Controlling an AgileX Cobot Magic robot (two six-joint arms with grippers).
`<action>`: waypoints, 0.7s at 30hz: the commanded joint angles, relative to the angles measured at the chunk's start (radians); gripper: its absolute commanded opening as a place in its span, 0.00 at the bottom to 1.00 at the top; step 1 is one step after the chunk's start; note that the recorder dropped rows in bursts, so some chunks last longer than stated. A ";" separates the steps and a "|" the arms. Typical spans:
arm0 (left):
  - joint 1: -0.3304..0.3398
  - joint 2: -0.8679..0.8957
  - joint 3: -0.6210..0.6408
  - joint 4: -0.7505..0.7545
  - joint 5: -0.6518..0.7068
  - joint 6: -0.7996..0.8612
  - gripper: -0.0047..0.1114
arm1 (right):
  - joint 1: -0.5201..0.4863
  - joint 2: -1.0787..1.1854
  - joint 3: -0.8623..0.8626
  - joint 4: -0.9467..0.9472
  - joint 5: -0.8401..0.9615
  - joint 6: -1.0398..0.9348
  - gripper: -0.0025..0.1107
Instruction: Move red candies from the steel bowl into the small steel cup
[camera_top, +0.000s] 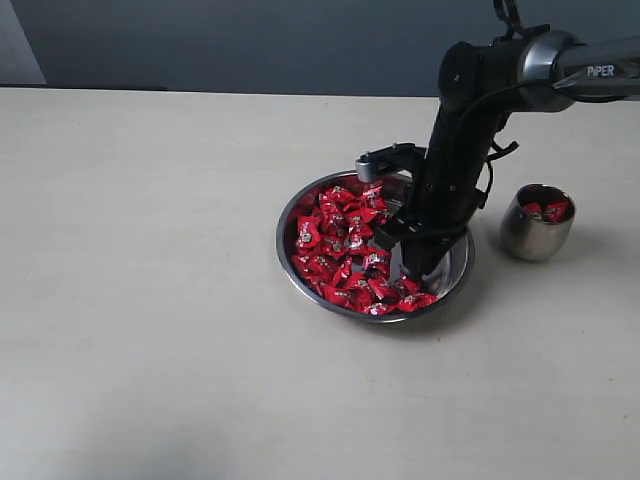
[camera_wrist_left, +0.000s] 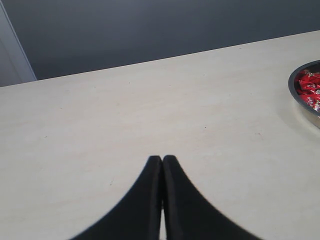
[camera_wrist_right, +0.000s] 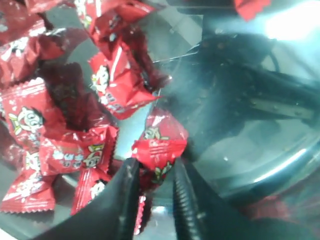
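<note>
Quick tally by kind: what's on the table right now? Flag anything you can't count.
Steel bowl: 1
Small steel cup: 1
Red candies: too many to count; a heap in the bowl, a few in the cup
Total: 2 steel vessels, plus the uncounted candies

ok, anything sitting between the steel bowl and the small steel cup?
Nothing. In the exterior view only a bare strip of table separates the steel bowl from the small steel cup.

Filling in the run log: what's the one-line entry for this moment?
right gripper: in bowl, jaws around one candy, grip unconfirmed | left gripper: shut, over table | cup: holds candies
</note>
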 joint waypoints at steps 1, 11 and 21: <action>-0.010 -0.004 -0.001 0.000 -0.004 -0.006 0.04 | -0.001 -0.001 0.003 -0.013 -0.018 0.004 0.04; -0.010 -0.004 -0.001 0.000 -0.004 -0.006 0.04 | -0.001 -0.001 0.000 -0.011 -0.034 0.004 0.02; -0.010 -0.004 -0.001 0.000 -0.004 -0.006 0.04 | -0.001 -0.077 -0.028 -0.055 -0.059 0.004 0.02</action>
